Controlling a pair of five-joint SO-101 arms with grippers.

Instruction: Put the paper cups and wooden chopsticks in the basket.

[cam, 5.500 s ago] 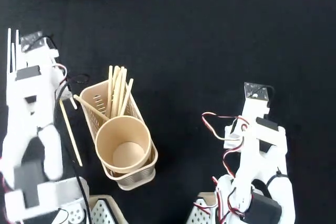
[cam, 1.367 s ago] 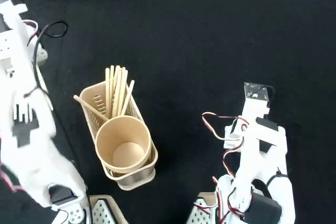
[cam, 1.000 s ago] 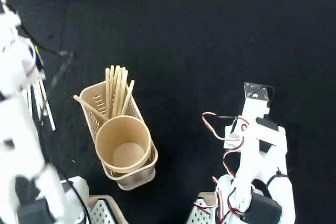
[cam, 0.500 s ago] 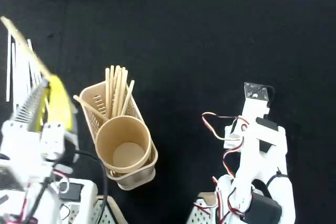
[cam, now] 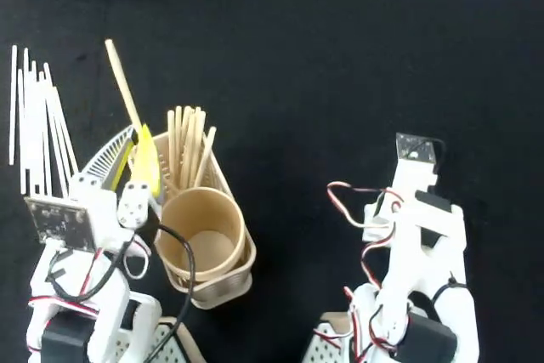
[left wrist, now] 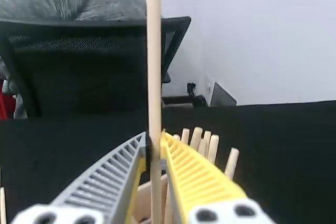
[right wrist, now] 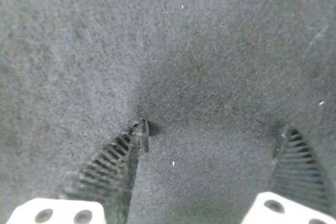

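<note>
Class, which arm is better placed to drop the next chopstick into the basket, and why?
Left. The left hand is shut on a chopstick next to the basket; the right hand is open over bare cloth, holding nothing.

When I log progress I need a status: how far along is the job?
Done: a cup and several chopsticks stand in the basket. In hand: the left gripper grips one chopstick near the basket. Left: loose sticks, likely chopsticks, lie on the table.
</note>
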